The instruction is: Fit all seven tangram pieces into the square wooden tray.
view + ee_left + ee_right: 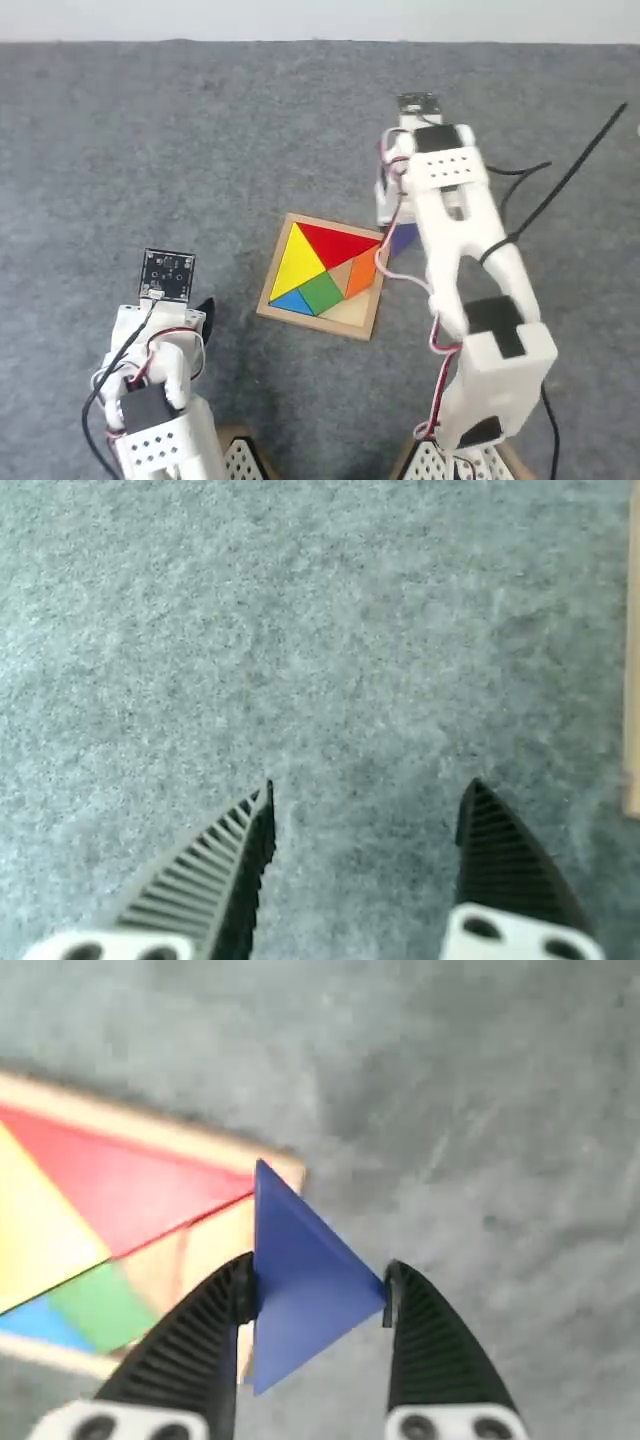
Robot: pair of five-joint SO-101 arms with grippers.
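Wooden tray: part-filled, bare wood showing. Left gripper: jaws apart over carpet. Right gripper: jaws clamped on blue triangle at the tray's corner. Risk: edge-pinched triangle may twist and catch the rim.

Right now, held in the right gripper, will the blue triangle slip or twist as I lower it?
Probably stiff: the blue triangle looks flat and straight-edged. It may pivot, since the right gripper pinches only one edge and a corner. Likely light, being a small flat piece.
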